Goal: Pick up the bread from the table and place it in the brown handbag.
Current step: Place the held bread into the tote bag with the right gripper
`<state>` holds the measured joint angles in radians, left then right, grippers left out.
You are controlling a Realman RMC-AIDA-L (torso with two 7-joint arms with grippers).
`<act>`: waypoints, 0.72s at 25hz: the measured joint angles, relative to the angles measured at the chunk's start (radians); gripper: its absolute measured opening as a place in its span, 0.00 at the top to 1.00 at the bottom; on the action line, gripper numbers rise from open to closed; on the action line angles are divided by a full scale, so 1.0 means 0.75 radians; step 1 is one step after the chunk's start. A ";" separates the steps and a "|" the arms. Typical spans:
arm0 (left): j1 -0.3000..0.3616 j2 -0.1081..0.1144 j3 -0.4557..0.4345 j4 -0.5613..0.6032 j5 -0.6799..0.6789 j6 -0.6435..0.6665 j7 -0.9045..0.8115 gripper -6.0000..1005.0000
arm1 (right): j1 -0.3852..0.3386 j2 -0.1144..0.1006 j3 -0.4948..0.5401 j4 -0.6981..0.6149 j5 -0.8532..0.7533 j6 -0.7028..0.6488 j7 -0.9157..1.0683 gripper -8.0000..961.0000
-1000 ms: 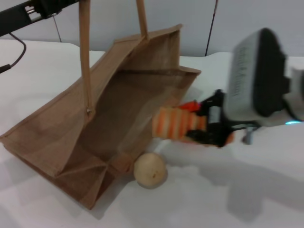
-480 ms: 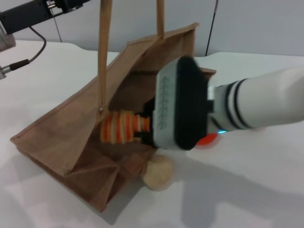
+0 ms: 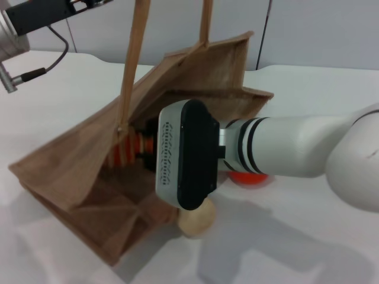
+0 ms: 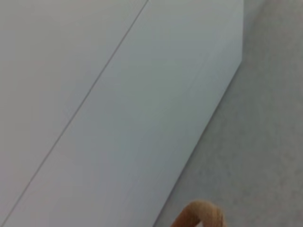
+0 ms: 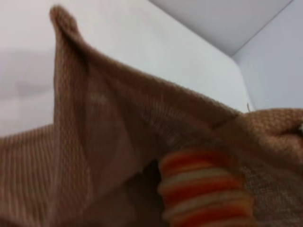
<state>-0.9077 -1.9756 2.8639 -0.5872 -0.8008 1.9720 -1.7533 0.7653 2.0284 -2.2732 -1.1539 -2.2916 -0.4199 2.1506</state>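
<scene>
Right claw (image 3: 144,155) reaches inside the tilted brown handbag (image 3: 71,171) on the white worktop (image 3: 296,248), pinching the bread (image 3: 125,149) within the bag's mouth, left arm raised by the handle (image 3: 133,56), grip unclear

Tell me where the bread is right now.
In the head view the bread is inside the open mouth of the brown handbag, left of centre, just beyond the right arm's wrist; the right wrist view shows its ridged end against the woven wall.

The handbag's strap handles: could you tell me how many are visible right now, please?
1: both straps are ends of one handle, rising from the same wall of the brown handbag; their tops leave the head view.
</scene>
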 joint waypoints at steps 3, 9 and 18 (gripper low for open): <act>-0.004 0.012 0.000 0.043 0.000 0.002 0.000 0.87 | 0.043 0.008 -0.064 0.117 0.005 0.150 0.001 0.62; -0.009 0.039 0.000 0.118 0.000 0.008 0.000 0.87 | 0.071 0.014 -0.178 0.315 0.017 0.429 0.002 0.63; 0.051 0.090 -0.001 0.207 -0.039 0.010 0.000 0.87 | 0.065 0.008 -0.170 0.332 0.106 0.441 0.007 0.59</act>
<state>-0.8698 -1.9078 2.8631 -0.4317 -0.8299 1.9794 -1.7534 0.8140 2.0341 -2.4006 -0.9047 -2.2124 -0.0893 2.1562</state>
